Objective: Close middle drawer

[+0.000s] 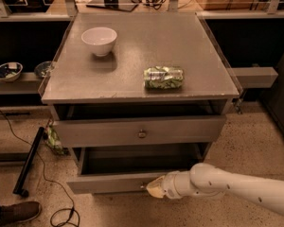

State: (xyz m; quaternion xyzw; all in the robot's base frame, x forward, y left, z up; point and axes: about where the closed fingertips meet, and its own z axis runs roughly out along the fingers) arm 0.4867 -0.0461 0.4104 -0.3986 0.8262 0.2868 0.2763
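- At far left I see a dish (7, 72) on a low shelf, a black cable (42, 174) trailing over the speckled floor, and a brown shoe (16, 212) in the bottom corner.
- A white bowl (99, 40) stands upright on the left rear part of the grey cabinet top (146, 46); I see no marking on it.
- A green and silver can (164, 77) lies on its side near the front edge, right of centre. Its label has a print, but I cannot read any words or a brand.
- The upper drawer (94, 132) with the tall front and its small knob (142, 134) sits out a little.
- Below it the middle drawer (104, 183) is pulled well out, its deep box open to my view and its low front strip nearest the camera.
- The gripper (151, 189) sits at the centre of that strip, touching or just off it; its fingers look pressed together into one pale tip, holding nothing.
- The white arm (236, 187) runs off to the lower right.
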